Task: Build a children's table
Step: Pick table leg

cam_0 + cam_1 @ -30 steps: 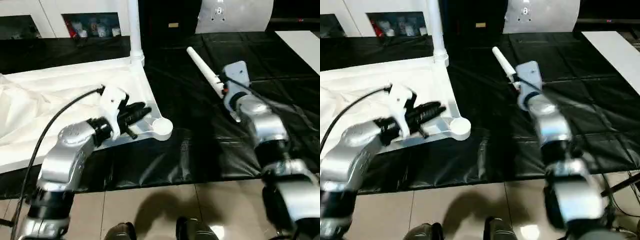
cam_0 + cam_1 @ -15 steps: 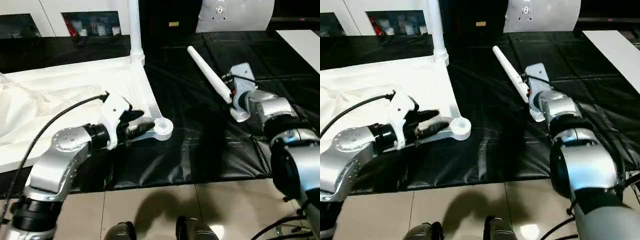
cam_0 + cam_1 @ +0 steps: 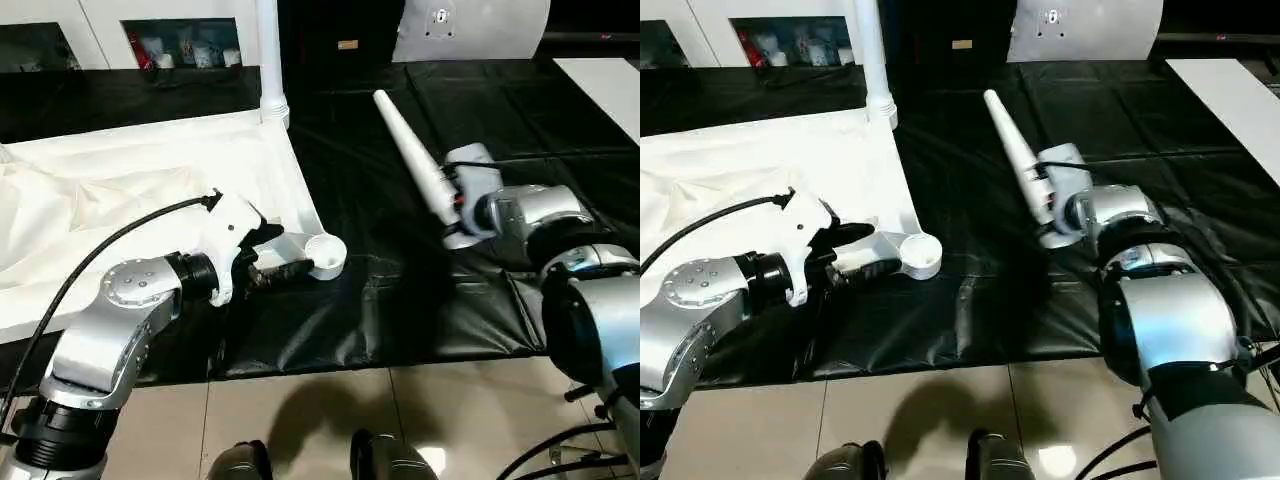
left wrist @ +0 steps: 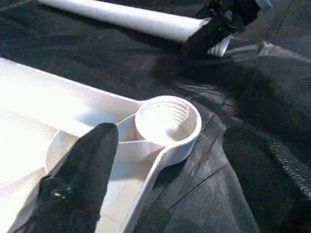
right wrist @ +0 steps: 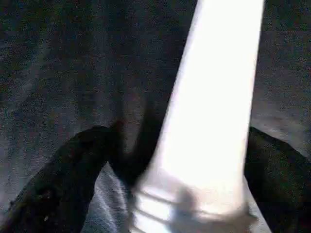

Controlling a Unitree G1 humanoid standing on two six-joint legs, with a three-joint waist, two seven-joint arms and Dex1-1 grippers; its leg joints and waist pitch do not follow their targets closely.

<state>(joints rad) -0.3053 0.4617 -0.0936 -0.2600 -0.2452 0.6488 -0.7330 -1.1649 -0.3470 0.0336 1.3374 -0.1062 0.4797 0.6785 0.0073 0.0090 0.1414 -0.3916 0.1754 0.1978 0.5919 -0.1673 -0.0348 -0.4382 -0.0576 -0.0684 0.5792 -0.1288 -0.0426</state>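
Observation:
The children's table top (image 3: 150,180) lies underside up on the black workbench, and one white leg (image 3: 268,60) stands in its far corner socket. My left gripper (image 3: 272,254) is open, its black fingers (image 4: 82,170) straddling the rim just behind the near corner socket (image 4: 167,121). A loose tapered leg (image 3: 410,150) lies on the black sheet to the right. My right gripper (image 3: 452,205) is open at its thick threaded end (image 5: 194,204), one finger (image 5: 73,170) on each side of the leg.
A crumpled white sheet (image 3: 40,220) covers the left of the table top. A silver panel (image 3: 470,25) and cabinets (image 3: 60,30) stand behind. A white board (image 3: 605,80) lies at the far right. The workbench's front edge (image 3: 380,360) meets a tiled floor.
My left gripper's fingers have spread apart at the near corner socket. My right gripper has turned and slid down to the loose leg's thick end.

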